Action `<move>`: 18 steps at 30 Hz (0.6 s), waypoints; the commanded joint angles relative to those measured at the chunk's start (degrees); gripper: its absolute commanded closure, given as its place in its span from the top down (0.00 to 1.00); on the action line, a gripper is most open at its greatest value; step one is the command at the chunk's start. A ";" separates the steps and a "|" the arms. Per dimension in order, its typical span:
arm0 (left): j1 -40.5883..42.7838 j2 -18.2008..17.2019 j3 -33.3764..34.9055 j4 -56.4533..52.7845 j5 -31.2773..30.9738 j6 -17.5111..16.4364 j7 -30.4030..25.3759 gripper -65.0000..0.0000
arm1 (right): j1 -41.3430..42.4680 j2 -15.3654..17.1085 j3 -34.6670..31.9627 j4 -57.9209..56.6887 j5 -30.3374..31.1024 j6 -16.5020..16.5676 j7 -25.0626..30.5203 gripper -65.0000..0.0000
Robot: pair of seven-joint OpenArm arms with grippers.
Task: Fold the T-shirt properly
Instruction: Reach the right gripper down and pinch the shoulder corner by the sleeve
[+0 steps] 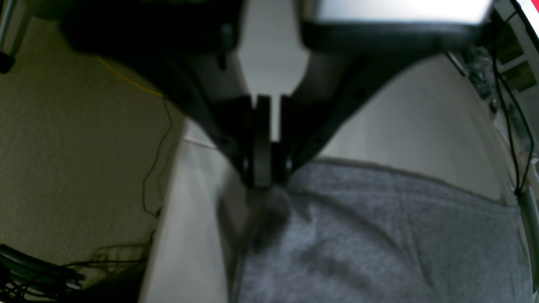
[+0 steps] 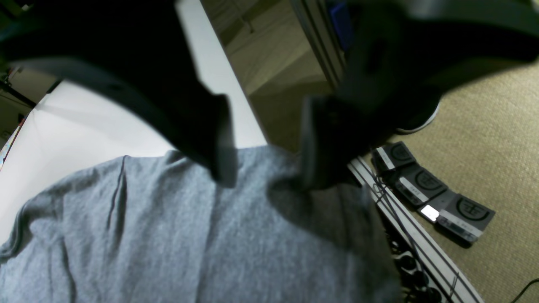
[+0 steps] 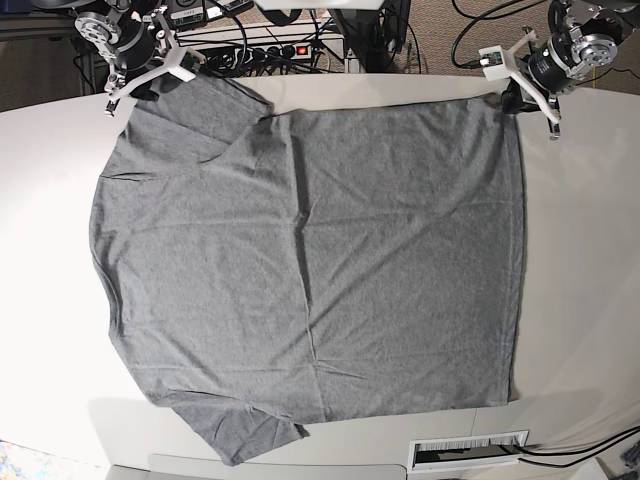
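Observation:
The grey T-shirt (image 3: pixel 310 260) lies spread flat on the white table (image 3: pixel 580 250), its hem toward the right of the base view and its sleeves toward the left. My left gripper (image 3: pixel 515 100) sits at the shirt's far right corner. The left wrist view shows that gripper (image 1: pixel 263 181) shut, with a bunch of grey T-shirt (image 1: pixel 379 235) fabric pinched at its tips. My right gripper (image 3: pixel 150 80) is at the far left sleeve. In the right wrist view this gripper (image 2: pixel 267 179) has its jaws apart, straddling the T-shirt (image 2: pixel 168 235) edge.
A power strip (image 3: pixel 280 48) and cables lie behind the table's far edge. Foot pedals (image 2: pixel 429 185) sit on the carpet beside the table (image 2: pixel 84 122). A white slotted plate (image 3: pixel 470 452) lies at the front edge.

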 commanded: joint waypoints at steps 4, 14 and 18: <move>0.52 -0.79 0.00 0.33 -0.39 -1.11 -0.35 0.00 | -0.15 0.68 0.35 0.63 1.31 -0.39 -0.68 0.18; 0.55 -0.76 0.00 0.33 -0.42 -1.11 -0.33 0.00 | -0.22 0.68 0.33 0.76 3.04 -0.39 -3.56 0.00; 0.55 -0.79 -0.02 0.33 -0.42 -1.11 -0.35 0.00 | -0.22 0.68 0.33 0.76 3.54 -0.24 -5.09 0.01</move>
